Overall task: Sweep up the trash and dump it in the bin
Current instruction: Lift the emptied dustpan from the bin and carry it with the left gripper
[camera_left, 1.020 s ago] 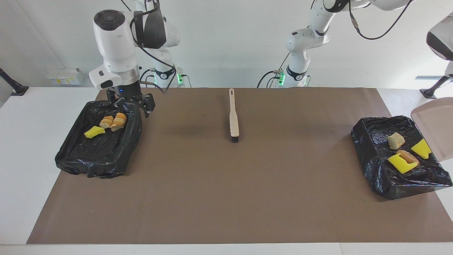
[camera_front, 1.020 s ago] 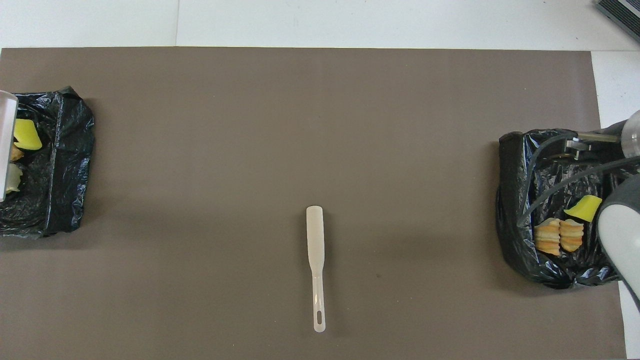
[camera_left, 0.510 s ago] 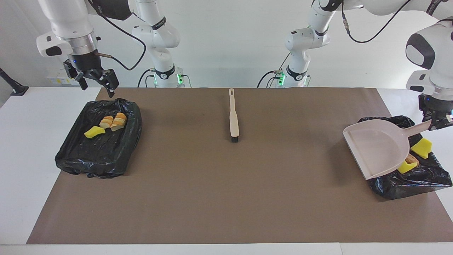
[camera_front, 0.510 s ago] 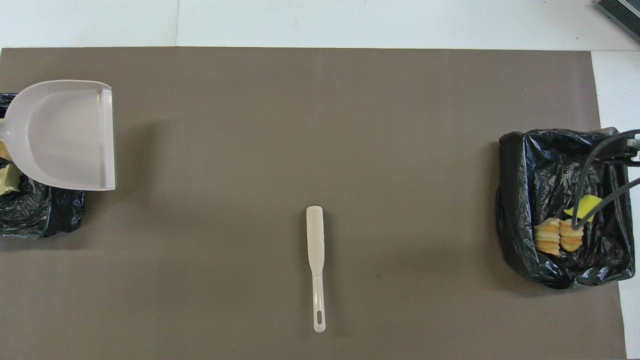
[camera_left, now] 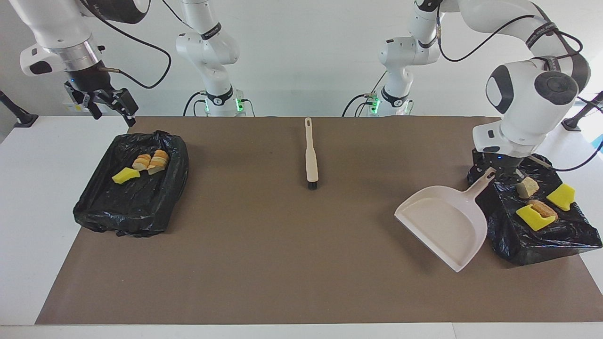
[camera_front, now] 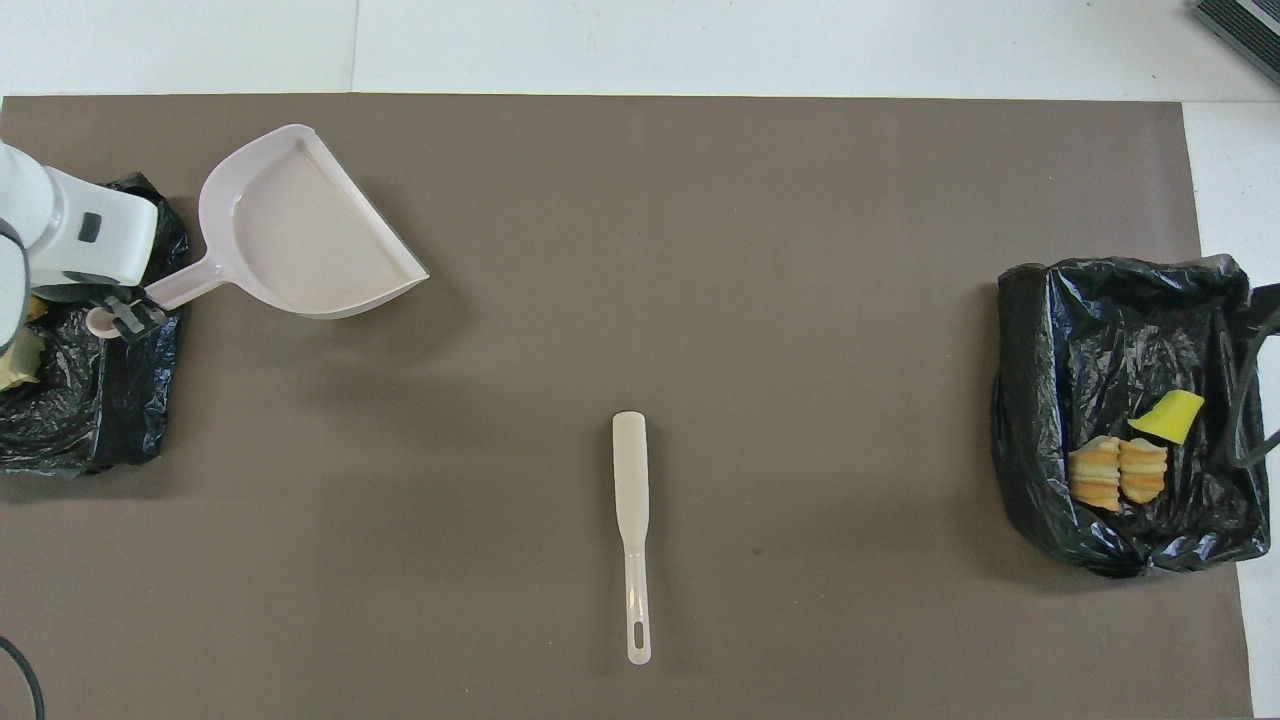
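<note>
A brown mat [camera_left: 282, 263] covers the bench [camera_left: 42, 197]. On it a beige brush [camera_left: 310, 153] lies alone at the middle, its long axis running toward and away from the robots, bristles at the end farther from them; nothing lies around it.

At the right arm's end sits a black-lined bin [camera_left: 134, 188] with one yellow foam wedge [camera_left: 125, 175] and two bread-like chunks [camera_left: 151, 161] in the part nearer the robots. At the left arm's end a second black-lined bin [camera_left: 541, 230] holds two yellow wedges [camera_left: 560, 197], a brown chunk [camera_left: 542, 208] and a pale chunk [camera_left: 526, 187].

The left end effector [camera_left: 490, 172] is clenched on the handle of a beige dustpan [camera_left: 445, 226], well above the rim of that second bin. The pan is empty and is held in the air beside the bin toward the bench's middle, its open mouth pointing away from the robots and toward the middle, handle slanting back to the bin.

The right end effector [camera_left: 110, 106] hangs released, jaws wide, high above the outer side of the first bin, holding nothing.
</note>
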`<move>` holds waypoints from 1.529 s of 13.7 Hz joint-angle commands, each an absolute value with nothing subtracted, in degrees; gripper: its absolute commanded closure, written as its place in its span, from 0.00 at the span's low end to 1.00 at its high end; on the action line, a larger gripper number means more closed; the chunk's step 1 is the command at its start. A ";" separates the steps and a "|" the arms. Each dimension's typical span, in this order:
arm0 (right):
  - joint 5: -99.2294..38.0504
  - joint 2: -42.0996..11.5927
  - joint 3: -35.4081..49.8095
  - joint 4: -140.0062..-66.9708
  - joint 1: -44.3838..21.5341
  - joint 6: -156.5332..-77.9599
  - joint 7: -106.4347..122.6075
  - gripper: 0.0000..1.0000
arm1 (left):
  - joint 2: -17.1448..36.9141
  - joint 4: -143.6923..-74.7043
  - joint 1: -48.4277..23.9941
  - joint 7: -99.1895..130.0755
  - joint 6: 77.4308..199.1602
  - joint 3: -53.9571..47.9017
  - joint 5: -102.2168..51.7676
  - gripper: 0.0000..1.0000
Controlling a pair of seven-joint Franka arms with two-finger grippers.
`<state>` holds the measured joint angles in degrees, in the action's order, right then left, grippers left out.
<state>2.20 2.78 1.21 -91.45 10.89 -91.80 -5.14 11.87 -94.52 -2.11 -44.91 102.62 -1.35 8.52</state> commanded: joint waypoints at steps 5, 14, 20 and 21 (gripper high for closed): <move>0.19 5.54 3.51 -92.29 5.54 -80.24 -3.34 0.00 | 12.91 -100.02 -16.85 0.10 109.76 -0.53 -0.09 1.00; 0.00 5.27 2.99 -94.31 6.77 -94.57 -3.52 0.00 | 19.86 -98.96 -33.92 30.13 124.89 -0.62 -6.94 1.00; 0.44 5.10 2.90 -94.31 7.12 -94.57 -3.60 0.00 | 20.48 -99.75 -36.74 36.12 126.12 -0.62 -6.94 0.92; 0.53 5.01 2.81 -94.31 6.95 -94.57 -3.69 0.00 | 20.48 -99.76 -36.65 36.30 126.30 -0.62 -6.94 0.87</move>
